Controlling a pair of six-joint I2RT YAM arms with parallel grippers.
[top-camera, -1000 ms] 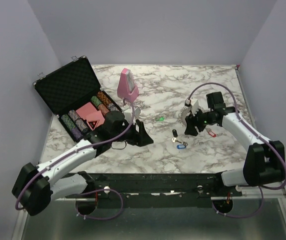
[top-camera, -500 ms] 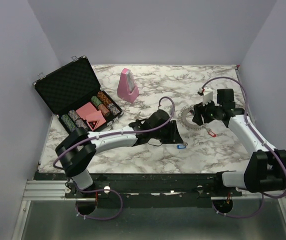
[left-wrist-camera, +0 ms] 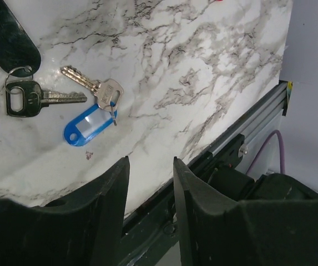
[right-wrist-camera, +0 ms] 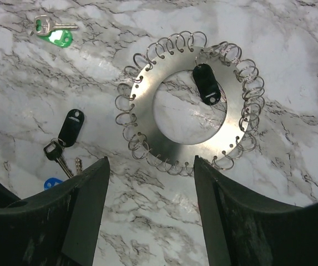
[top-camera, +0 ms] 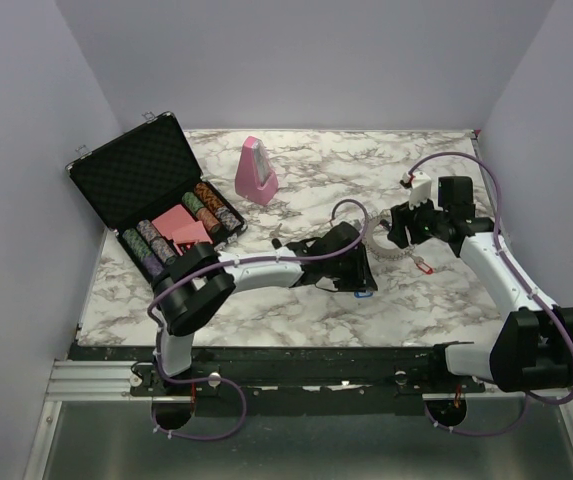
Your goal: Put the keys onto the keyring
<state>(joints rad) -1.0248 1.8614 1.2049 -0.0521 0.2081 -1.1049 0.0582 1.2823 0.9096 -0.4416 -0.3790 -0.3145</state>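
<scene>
The keyring [right-wrist-camera: 147, 100] is a flat silvery disc edged with small wire loops; it lies on the marble with a black tag [right-wrist-camera: 206, 83] on it. My right gripper [right-wrist-camera: 150, 162] hovers open over its near rim, holding nothing. In the left wrist view a black-capped key [left-wrist-camera: 23, 98] and a silver key with a blue tag [left-wrist-camera: 89, 124] lie ahead of my left gripper [left-wrist-camera: 150, 166]. Its jaws are apart and empty. From above, the left gripper [top-camera: 358, 272] is beside the blue tag [top-camera: 363, 292] and left of the keyring [top-camera: 378, 247]. A red-capped key [top-camera: 424, 267] lies near the right gripper [top-camera: 398, 232].
An open poker-chip case [top-camera: 141, 190] sits at the back left, with a pink metronome [top-camera: 255, 172] behind the centre. A green-tagged key [right-wrist-camera: 56, 34] lies left of the keyring. The table's front rail [left-wrist-camera: 247, 138] runs close behind the left gripper.
My left arm has swung right across the table to the keys, and its jaws have narrowed. The right gripper has risen and drawn back slightly over the keyring.
</scene>
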